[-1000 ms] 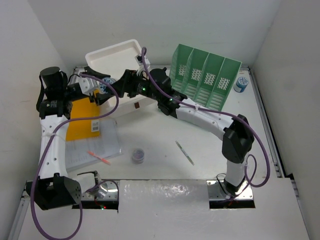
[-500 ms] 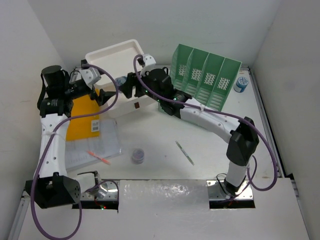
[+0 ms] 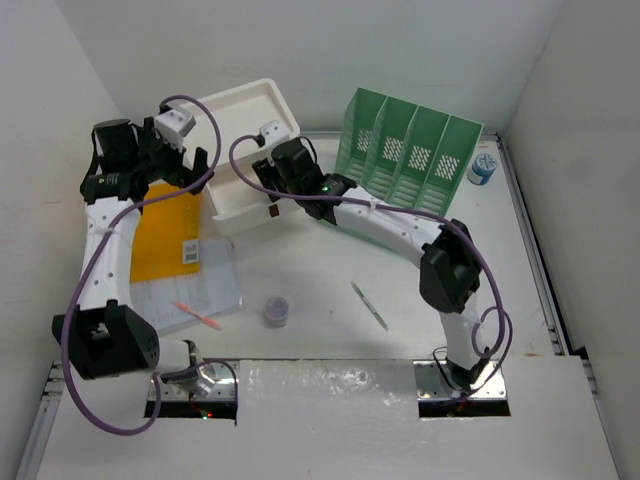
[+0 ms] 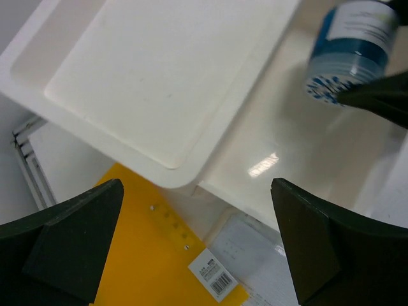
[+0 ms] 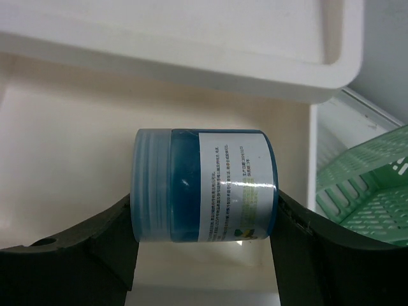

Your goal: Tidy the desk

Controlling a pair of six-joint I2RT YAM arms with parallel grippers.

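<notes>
Desk (image 3: pixel 330 270): only wrist views show right claw (image 5: pixel 204 220) gripping blue jar (image 5: pixel 204 185).

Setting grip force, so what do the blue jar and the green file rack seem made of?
Blue jar: probably glossy translucent plastic; light glints on it, the lid is ribbed, the label looks like paper. Green file rack: likely matte moulded plastic, judging by uniform colour and slotted walls.
</notes>
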